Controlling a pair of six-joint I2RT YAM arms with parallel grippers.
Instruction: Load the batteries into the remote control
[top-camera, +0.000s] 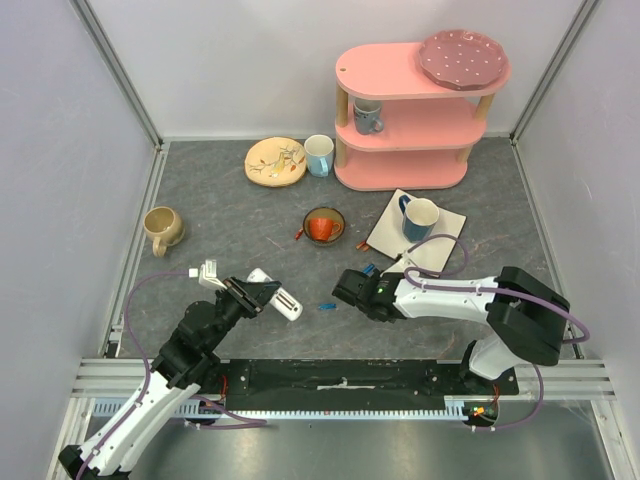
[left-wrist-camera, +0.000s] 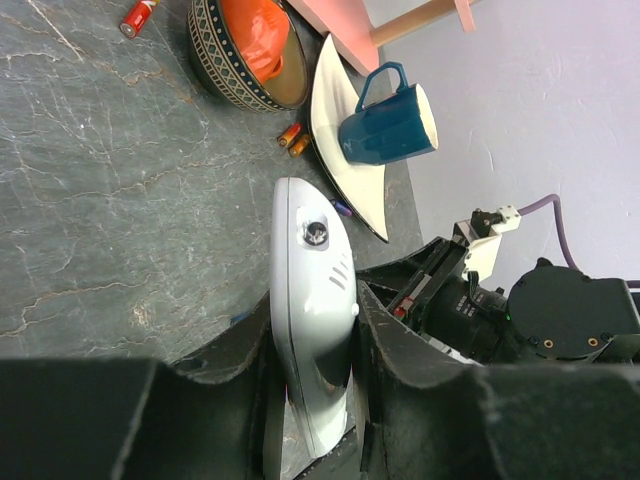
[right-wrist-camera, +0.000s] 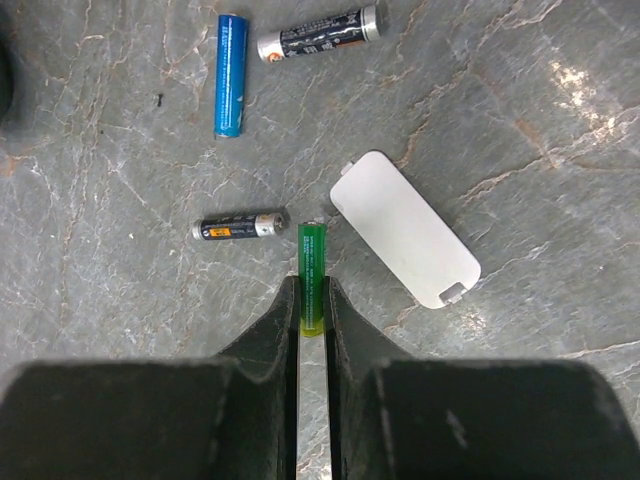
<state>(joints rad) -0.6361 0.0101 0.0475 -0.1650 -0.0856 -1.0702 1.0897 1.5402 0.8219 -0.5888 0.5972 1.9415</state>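
The remote control (left-wrist-camera: 310, 290) is being clamped edge-on between the left jaws at the near-left of the counter (top-camera: 220, 210), with its rounded far end sticking out beyond them. A green battery (right-wrist-camera: 312, 262) is being pinched by the narrowly set right jaws near the counter's middle. Whether it is touching the stone cannot be told.

Bare counter is lying open between the two arms, and more is lying free to the left as far as the tan mug (top-camera: 163, 228). The counter is being bounded by walls on the left, right and far sides.

Just right of the green battery a white cover (right-wrist-camera: 404, 228) is lying flat, apart from it. A dark battery (right-wrist-camera: 240, 227) is lying just to its left, and a blue battery (right-wrist-camera: 230, 75) and another dark battery (right-wrist-camera: 320, 33) are lying farther off.

The remote control's slots can be made out. The green battery's near end is being covered by the jaws. A red battery (left-wrist-camera: 138, 17) is being cut off by the frame edge beside the patterned bowl (left-wrist-camera: 225, 70). Two orange-ended batteries (left-wrist-camera: 293, 137) are lying against the edge of the plate (left-wrist-camera: 328, 110) carrying the blue mug (left-wrist-camera: 385, 125).
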